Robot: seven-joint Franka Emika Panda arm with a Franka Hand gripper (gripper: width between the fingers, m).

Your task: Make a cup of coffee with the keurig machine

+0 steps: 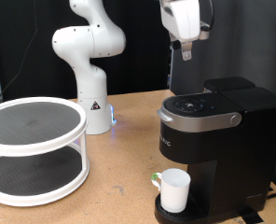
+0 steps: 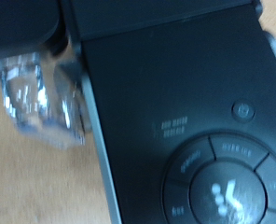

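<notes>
Cup (image 1: 174, 189) sits on the drip tray under the Keurig (image 1: 217, 140), lid shut, at the exterior view's right on the wood tabletop (image 1: 119, 201). Jaws (image 1: 186, 51) hang up high, right over the machine's top, apart from it; can't tell if released or clenched. Wrist view shows top buttons (image 2: 217, 187) close up, blurry. White 2-level rack (image 1: 35, 149) stands at left, w/ robot base (image 1: 89, 65) behind.
</notes>
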